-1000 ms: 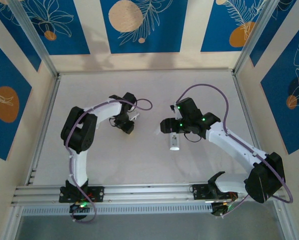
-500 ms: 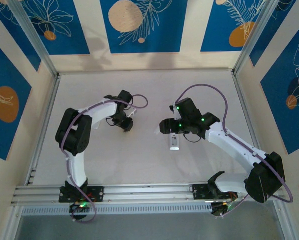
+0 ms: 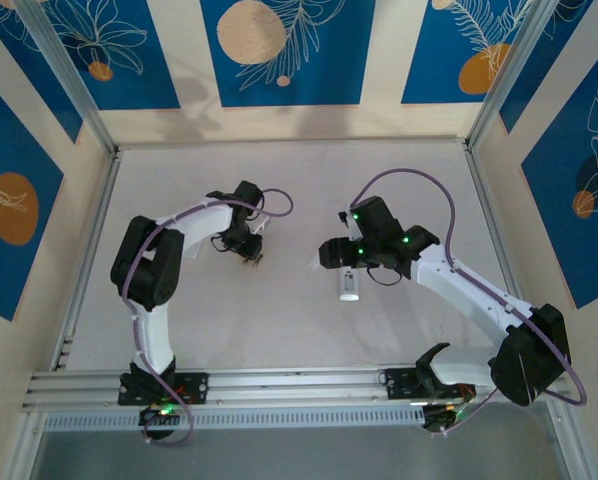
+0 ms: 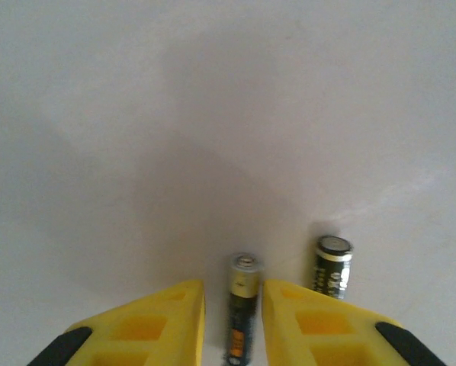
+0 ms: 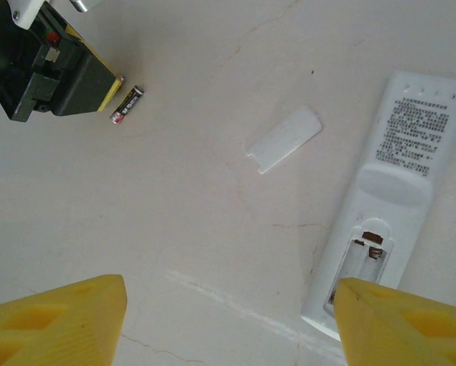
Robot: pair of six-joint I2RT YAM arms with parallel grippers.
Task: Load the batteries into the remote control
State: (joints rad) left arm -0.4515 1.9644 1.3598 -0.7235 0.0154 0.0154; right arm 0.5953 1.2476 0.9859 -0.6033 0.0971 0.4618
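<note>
Two batteries lie on the table in the left wrist view. One battery [image 4: 243,309] lies lengthwise between my left gripper's [image 4: 233,320] yellow fingers, with a narrow gap on its left side. The other battery [image 4: 332,267] rests just beyond the right finger. In the top view the left gripper [image 3: 250,254] is low over the table. The white remote control [image 5: 388,191] lies face down, its battery compartment [image 5: 365,255] uncovered and nothing in it that I can see. My right gripper [image 5: 232,324] hovers wide open just left of the remote [image 3: 350,286].
The remote's loose white cover [image 5: 284,139] lies on the table between the two grippers. One battery [image 5: 126,104] shows beside the left gripper's head [image 5: 56,72]. Aluminium rails [image 3: 299,385] run along the near edge, and frame posts stand at the sides.
The left arm has swung slightly left and its gripper has stayed low over the batteries, jaws a little narrower. The right arm and the remote have not moved.
</note>
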